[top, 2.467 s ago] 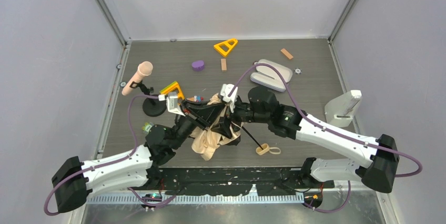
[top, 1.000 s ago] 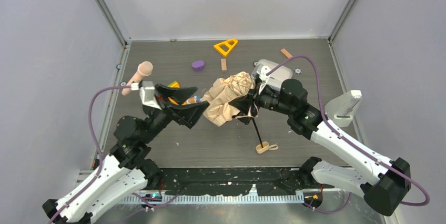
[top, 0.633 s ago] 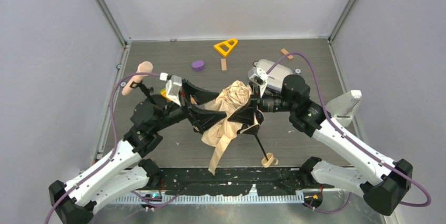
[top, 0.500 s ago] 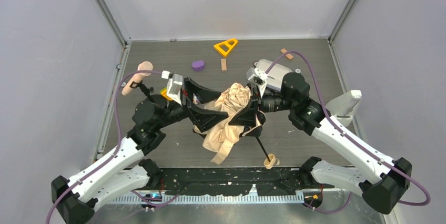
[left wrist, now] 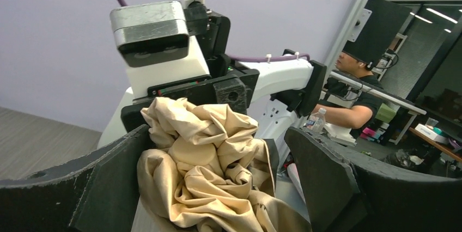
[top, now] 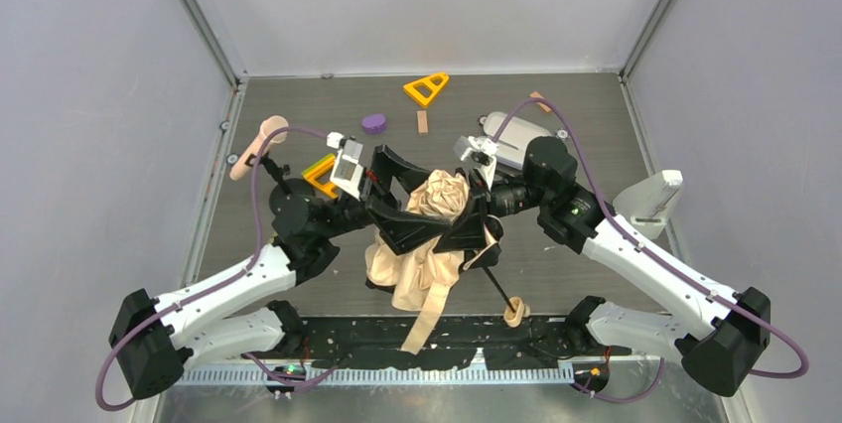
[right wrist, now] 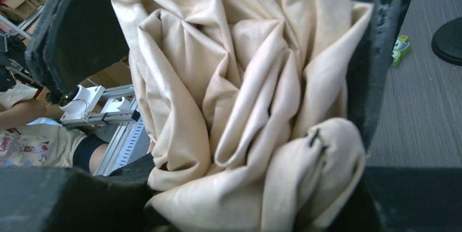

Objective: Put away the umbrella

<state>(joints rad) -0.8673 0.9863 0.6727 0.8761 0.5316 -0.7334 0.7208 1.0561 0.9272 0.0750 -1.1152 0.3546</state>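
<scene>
The umbrella (top: 425, 266) hangs above the table's middle, its beige canopy crumpled and a strip dangling toward the near edge. Its thin black shaft (top: 495, 285) slants down to the tan handle (top: 514, 312). My right gripper (top: 469, 214) is shut on bunched canopy fabric; in the right wrist view the umbrella (right wrist: 239, 96) fills the gap of that gripper (right wrist: 229, 19). My left gripper (top: 419, 207) stands open from the left, its jaws on either side of the canopy top. In the left wrist view the umbrella (left wrist: 207, 172) lies inside that gripper (left wrist: 218, 183), against the left finger and apart from the right one.
A pink-headed microphone (top: 268, 133) stands at the left. An orange triangle (top: 425, 88), a purple piece (top: 374, 123) and a small wooden block (top: 422, 121) lie at the back. Another orange triangle (top: 321, 175) sits by my left wrist. The lavender-grey case (top: 514, 129) is behind my right arm; a white holder (top: 650, 205) stands at the right.
My left arm swung in from the left and its open jaws now straddle the canopy. My right gripper carried the umbrella slightly rightward and nearer; the fabric hangs lower and the handle slid toward the near edge.
</scene>
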